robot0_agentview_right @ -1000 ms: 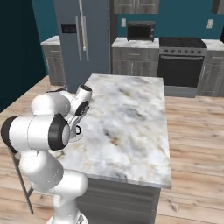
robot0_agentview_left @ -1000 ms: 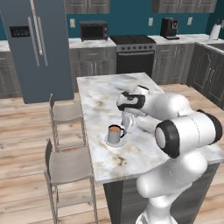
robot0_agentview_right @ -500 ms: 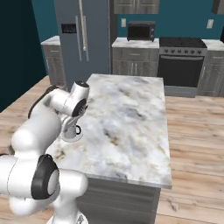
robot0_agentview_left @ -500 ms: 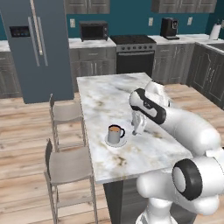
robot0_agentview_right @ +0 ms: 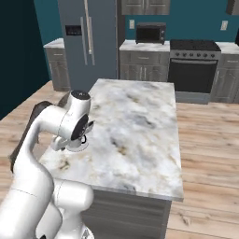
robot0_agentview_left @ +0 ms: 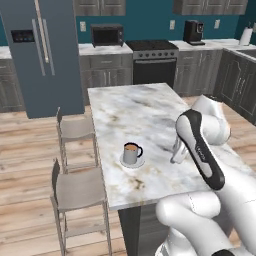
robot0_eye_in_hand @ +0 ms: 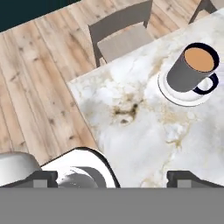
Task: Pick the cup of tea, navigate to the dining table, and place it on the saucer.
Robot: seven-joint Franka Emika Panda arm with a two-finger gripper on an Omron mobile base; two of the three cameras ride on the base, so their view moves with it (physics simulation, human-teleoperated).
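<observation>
Right now I see the cup of tea [robot0_agentview_left: 131, 153] standing upright on the saucer [robot0_agentview_left: 132, 161], near the left long edge of the dining table [robot0_agentview_left: 145, 120], on the half nearest the base. From the hand view the mug [robot0_eye_in_hand: 190, 69] sits squarely inside the pale plate [robot0_eye_in_hand: 177, 96], its dark handle [robot0_eye_in_hand: 207, 85] turned toward the lower right of that picture, and the light-brown tea is level below the dark rim.

My gripper [robot0_eye_in_hand: 109, 177] is empty, its fingers [robot0_eye_in_hand: 43, 177] spread wide and well apart from the cup, over bare marble close to the table's corner. In the left base view the hand [robot0_agentview_left: 178, 151] hangs high above the stone, to the right of the saucer with clear marble between them.

Two grey stools [robot0_agentview_left: 75, 189] stand along the table's left side, one [robot0_eye_in_hand: 123, 37] just beyond the edge nearest the cup. Behind the table I can make out the refrigerator [robot0_agentview_left: 42, 55], microwave [robot0_agentview_left: 107, 35] and oven range [robot0_agentview_left: 152, 62].
</observation>
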